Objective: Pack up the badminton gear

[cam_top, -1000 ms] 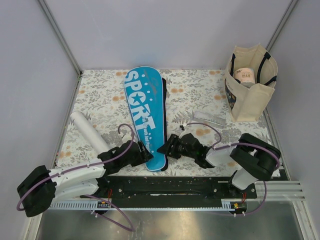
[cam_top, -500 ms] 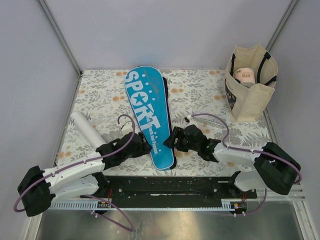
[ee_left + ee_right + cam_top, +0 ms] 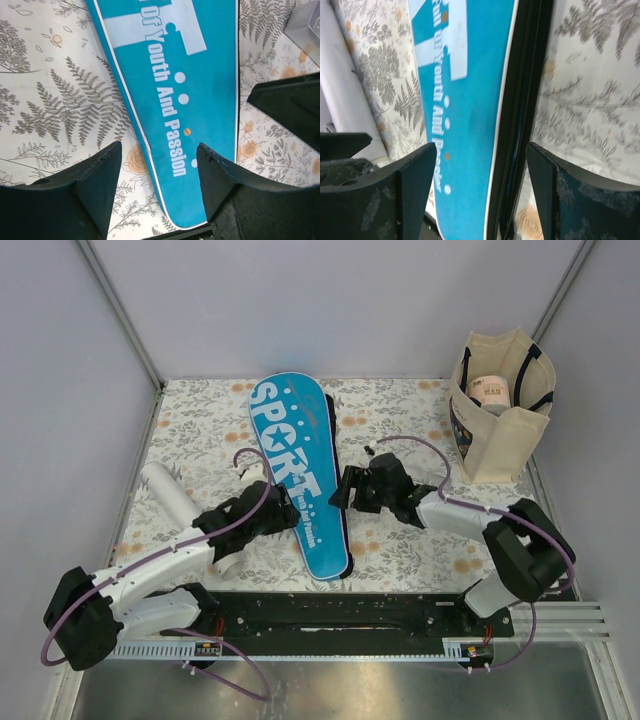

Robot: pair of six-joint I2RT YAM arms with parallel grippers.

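The blue "SPORT" racket cover (image 3: 295,465) lies flat on the floral table, narrow end toward the arms. My left gripper (image 3: 287,516) hovers at its left edge and stands open; in the left wrist view the cover (image 3: 190,75) fills the gap between the left gripper (image 3: 159,150) fingers, untouched. On the cover's right side my right gripper (image 3: 338,492) is also open. In the right wrist view the right gripper (image 3: 481,147) straddles the cover (image 3: 470,75) and its black side edge (image 3: 527,75). A white tube (image 3: 170,495) lies left of the cover.
A beige tote (image 3: 505,425) with black handles stands at the back right with a roll (image 3: 490,390) inside. A clear plastic piece (image 3: 306,22) lies right of the cover. Grey walls close off the table's back and sides.
Both arms have reached farther up along the cover. The right gripper's jaws have widened. The cover's narrow end has shifted slightly right.
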